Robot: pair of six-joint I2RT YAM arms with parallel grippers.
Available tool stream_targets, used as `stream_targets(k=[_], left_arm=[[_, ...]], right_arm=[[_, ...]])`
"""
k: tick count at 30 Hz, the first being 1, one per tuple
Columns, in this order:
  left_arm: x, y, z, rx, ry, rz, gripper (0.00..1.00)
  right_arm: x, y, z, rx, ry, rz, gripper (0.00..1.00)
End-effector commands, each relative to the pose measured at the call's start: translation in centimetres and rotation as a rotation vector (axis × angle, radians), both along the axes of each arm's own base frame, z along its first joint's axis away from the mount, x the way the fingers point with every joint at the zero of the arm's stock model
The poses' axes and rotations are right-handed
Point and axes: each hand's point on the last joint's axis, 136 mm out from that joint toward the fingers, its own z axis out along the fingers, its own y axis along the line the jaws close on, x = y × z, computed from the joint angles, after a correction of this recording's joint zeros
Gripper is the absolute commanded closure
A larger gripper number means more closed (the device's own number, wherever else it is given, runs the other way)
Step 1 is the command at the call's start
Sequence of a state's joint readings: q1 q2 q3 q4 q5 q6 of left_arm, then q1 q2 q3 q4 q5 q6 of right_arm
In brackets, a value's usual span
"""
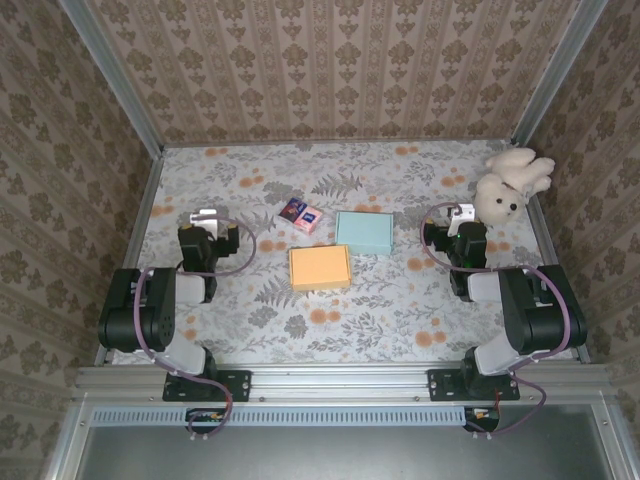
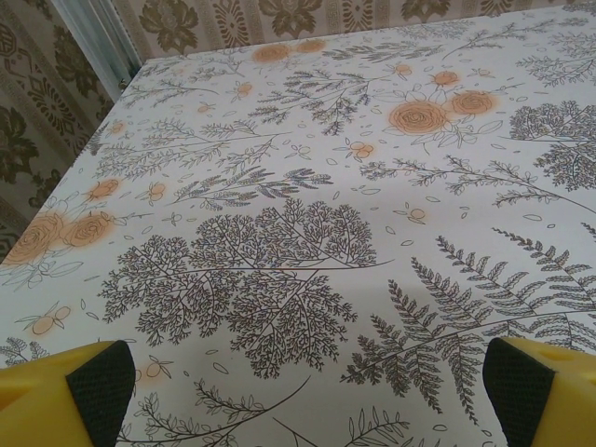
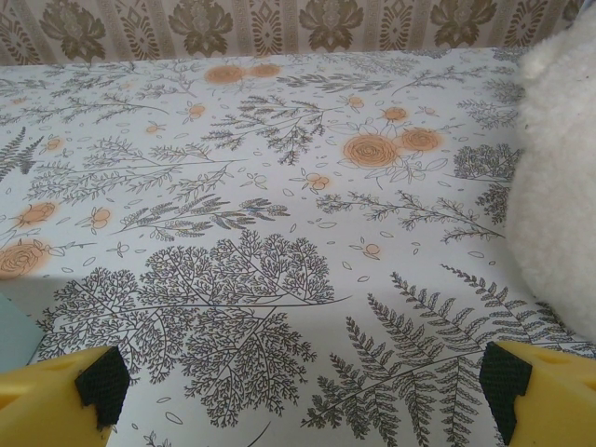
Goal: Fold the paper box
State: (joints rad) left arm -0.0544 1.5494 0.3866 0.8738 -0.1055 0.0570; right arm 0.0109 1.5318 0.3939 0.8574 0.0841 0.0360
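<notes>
While left fingers [image 2: 98,391] and right fingers [image 3: 101,384] gape empty, the packets' [image 1: 308,218] print is illegible

Table [image 1: 380,300] holds orange box [image 1: 320,267], teal box [image 1: 364,231], plush toy [image 1: 510,185], perhaps cards [image 1: 302,214].

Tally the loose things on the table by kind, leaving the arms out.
Boxes: 2, orange box and teal box
Packets: 2, left packet and right packet
Plush toy: 1
Total: 5
</notes>
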Motion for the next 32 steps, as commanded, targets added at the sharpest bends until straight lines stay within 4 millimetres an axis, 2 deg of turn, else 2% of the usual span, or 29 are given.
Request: stream_targets(k=[1,32], left_arm=[[0.30,0.01,0.90,0.002,-0.028,-0.003,0.00],[0.48,-0.26,0.70,-0.036,-0.010,-0.053,0.00]], right_arm=[[0.32,0.31,0.57,0.005,-0.018,0.011,0.00],[0.34,0.32,0.61,0.005,-0.018,0.011,0.00]])
